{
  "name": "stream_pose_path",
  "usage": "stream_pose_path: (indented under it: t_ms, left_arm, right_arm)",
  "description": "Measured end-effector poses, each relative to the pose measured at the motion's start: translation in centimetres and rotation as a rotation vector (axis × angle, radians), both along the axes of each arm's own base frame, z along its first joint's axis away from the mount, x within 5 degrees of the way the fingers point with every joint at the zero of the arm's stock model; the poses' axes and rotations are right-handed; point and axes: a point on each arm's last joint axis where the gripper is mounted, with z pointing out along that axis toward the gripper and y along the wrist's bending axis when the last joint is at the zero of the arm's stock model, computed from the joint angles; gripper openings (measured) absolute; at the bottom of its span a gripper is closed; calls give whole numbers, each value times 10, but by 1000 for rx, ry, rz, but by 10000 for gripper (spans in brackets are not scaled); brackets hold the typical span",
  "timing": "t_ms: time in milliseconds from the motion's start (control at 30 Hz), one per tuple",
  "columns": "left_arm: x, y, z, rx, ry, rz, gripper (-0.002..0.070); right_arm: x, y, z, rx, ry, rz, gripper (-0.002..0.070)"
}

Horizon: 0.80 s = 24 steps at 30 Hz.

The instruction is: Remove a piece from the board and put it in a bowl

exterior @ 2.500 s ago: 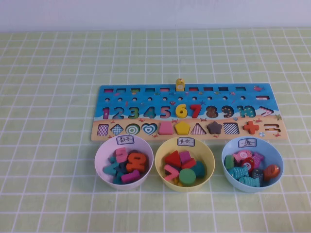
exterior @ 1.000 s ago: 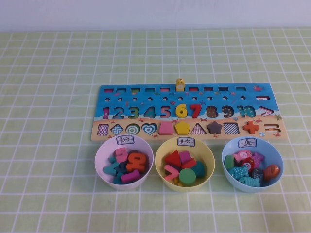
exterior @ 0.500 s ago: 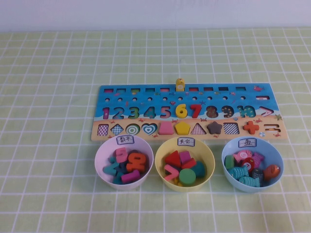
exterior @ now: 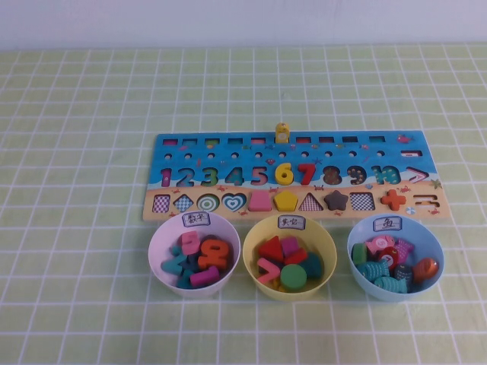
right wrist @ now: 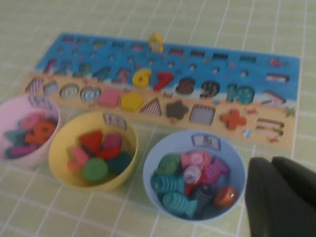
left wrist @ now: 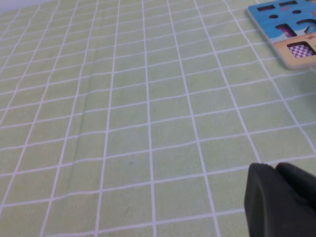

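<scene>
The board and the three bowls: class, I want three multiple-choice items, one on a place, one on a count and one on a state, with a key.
1. Where is the red 7?
A. in the lilac bowl
B. on the board, beside the yellow 6
C. on the cloth

2. How many bowls stand in front of the board?
A. two
B. three
C. four

3. What is the right end effector doing?
A. it is shut, holding nothing
B. it grips the 7
C. it rests in a bowl

Key: 1 B, it sits in the digit row next to the yellow 6. 2 B, the lilac bowl, yellow bowl and blue bowl. 3 A, it hangs near the blue bowl; the left end effector is over bare cloth.
</scene>
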Motion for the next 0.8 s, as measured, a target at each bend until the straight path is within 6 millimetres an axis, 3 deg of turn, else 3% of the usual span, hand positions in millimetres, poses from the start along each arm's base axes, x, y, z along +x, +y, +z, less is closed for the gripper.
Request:
stream_pose_path:
  t_ms: [200,400,633,800]
  left_arm:
    - [0,0,0,0,0,0,-5]
    - [0,0,0,0,0,0,-4]
    - [0,0,0,0,0,0,-5]
    - [0,0,0,0,0,0,-5]
  right_arm:
    - [63,-1,27,-64,282,154,-17]
    - [125,7,42,-159,405,267,-17]
    - [193,62,23,-524,452,411,-17]
    - [236,101,-6,-727,444,536,-17]
